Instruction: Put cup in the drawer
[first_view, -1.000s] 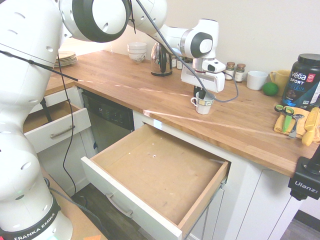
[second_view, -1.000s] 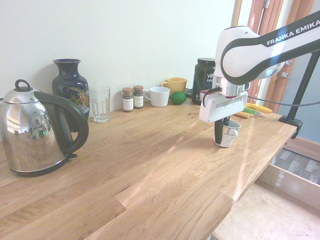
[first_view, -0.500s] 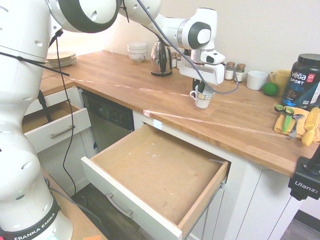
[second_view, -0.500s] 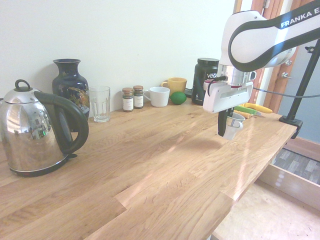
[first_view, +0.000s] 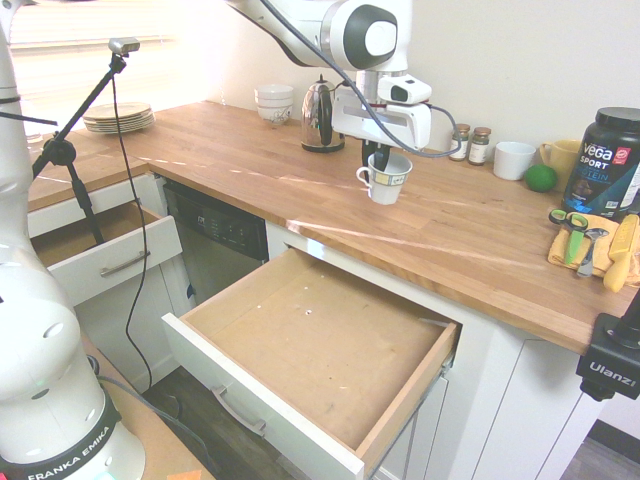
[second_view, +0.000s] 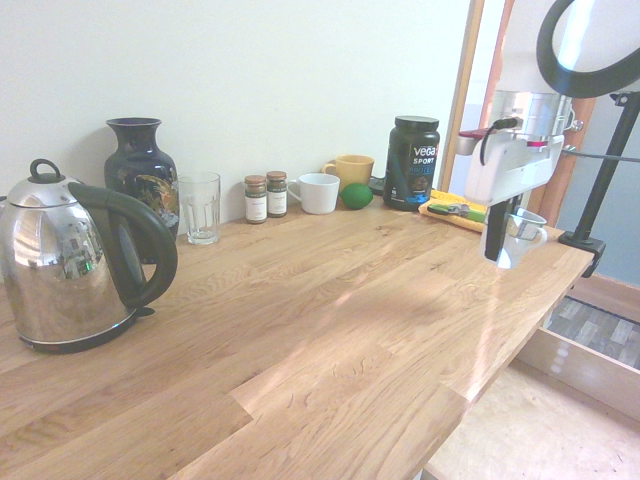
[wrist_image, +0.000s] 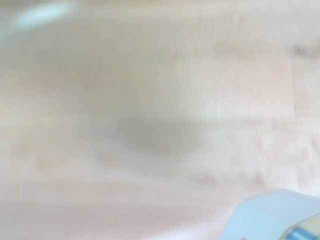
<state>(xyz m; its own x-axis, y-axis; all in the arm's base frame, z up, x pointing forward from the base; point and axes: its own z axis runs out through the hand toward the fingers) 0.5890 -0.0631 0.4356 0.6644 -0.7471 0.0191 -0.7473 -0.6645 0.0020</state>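
Cup (first_view: 385, 177) hung in my fingers (first_view: 381, 160), clamped by its rim, clear of the bench (first_view: 300, 170) with its handle toward the drawer side. My fingers were pinched tight on the wall of the cup, one inside and one outside, pointing straight down. In the second exterior view the cup (second_view: 521, 236) hung tilted a little, above the bench edge. In the wrist view only a pale blurred curve of the cup (wrist_image: 280, 217) showed over the wood.

The drawer (first_view: 320, 345) stood pulled wide open below the bench, its bare wood floor holding nothing but a few small specks. A smaller drawer (first_view: 100, 250) further along was open too; I could not tell what lay in it.

On the bench by the wall stood a kettle (second_view: 70, 260), a dark vase (second_view: 140, 175), a glass (second_view: 200, 207) that looked empty, two spice jars (second_view: 266, 196), a white mug (second_view: 318, 193), a yellow mug (second_view: 350, 170), a lime (second_view: 356, 195) and a black tub (second_view: 413, 162). I could not see into either mug. Stacked bowls (first_view: 274, 103) and plates (first_view: 120, 116) sat at the far end.
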